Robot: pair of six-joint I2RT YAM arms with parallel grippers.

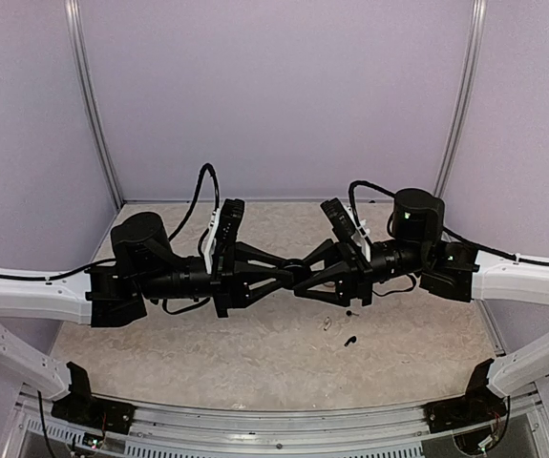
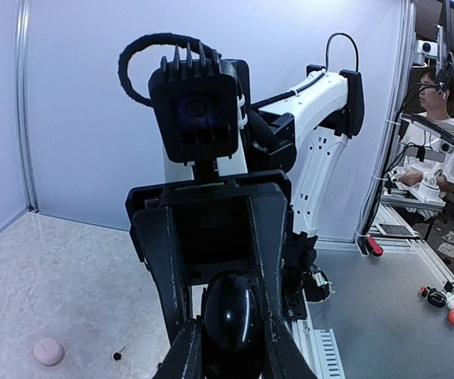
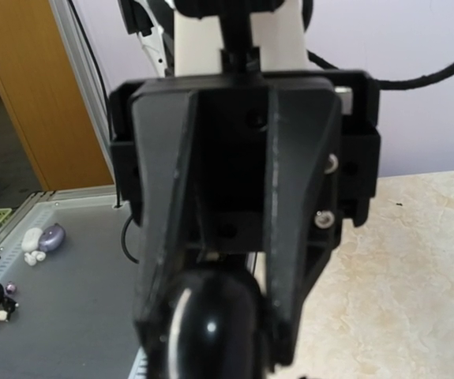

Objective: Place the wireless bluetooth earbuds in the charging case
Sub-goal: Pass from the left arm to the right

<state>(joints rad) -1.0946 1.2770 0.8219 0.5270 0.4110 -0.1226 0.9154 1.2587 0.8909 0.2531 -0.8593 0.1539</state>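
The charging case (image 2: 230, 312), a glossy black oval, hangs in mid-air above the middle of the table. My left gripper (image 2: 230, 351) is shut on it from the left. My right gripper (image 3: 223, 328) meets it head-on from the right, its fingers closing on both sides of the same case (image 3: 209, 320). In the top view both grippers join at the centre (image 1: 298, 275). A black earbud (image 1: 350, 340) and a pale, almost see-through earbud (image 1: 327, 324) lie on the table below the right gripper. One tiny black earbud (image 2: 117, 356) also shows in the left wrist view.
A pale pink round puck (image 2: 48, 351) lies on the marble-patterned table (image 1: 255, 353). Off the table, small cases and buds (image 3: 41, 239) sit on a grey bench. A seated person (image 2: 436, 87) works at the far right. Purple walls enclose the back and sides.
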